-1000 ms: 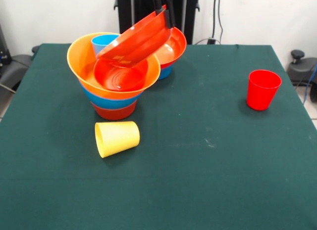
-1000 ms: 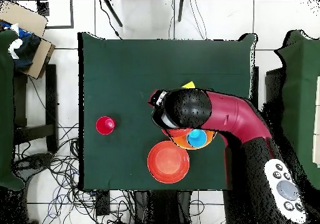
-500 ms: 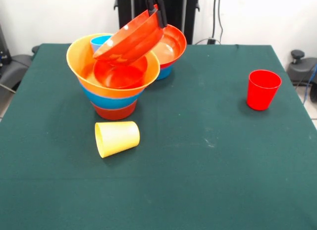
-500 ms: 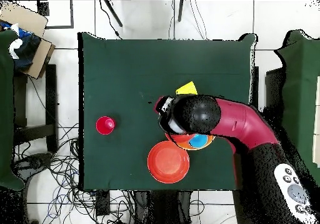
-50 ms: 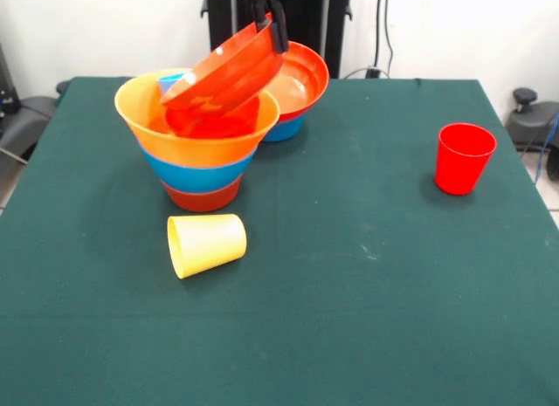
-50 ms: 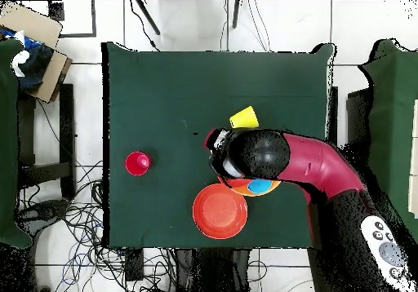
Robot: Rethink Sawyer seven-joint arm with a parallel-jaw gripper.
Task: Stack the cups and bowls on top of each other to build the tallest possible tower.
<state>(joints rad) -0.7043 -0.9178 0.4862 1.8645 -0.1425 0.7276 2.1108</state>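
Pinching the raised far rim of a wide shallow red-orange bowl [image 5: 225, 74], the claw [image 5: 267, 24] is closed on it at the top of the front view. That bowl hangs steeply tilted, its low edge dipping into the mouth of the huge orange bowl [image 5: 194, 137] that tops the tower [image 5: 200, 175]. The stack thus lies directly under the lowered edge, so the coming move looks like levelling and lowering. Behind sits a second pile [image 5: 295, 92]; the yellow cup [image 5: 207, 243] lies on its side on the tabletop [image 5: 367, 275], and the red cup [image 5: 464, 157] stands well apart. No writing or labels are readable.
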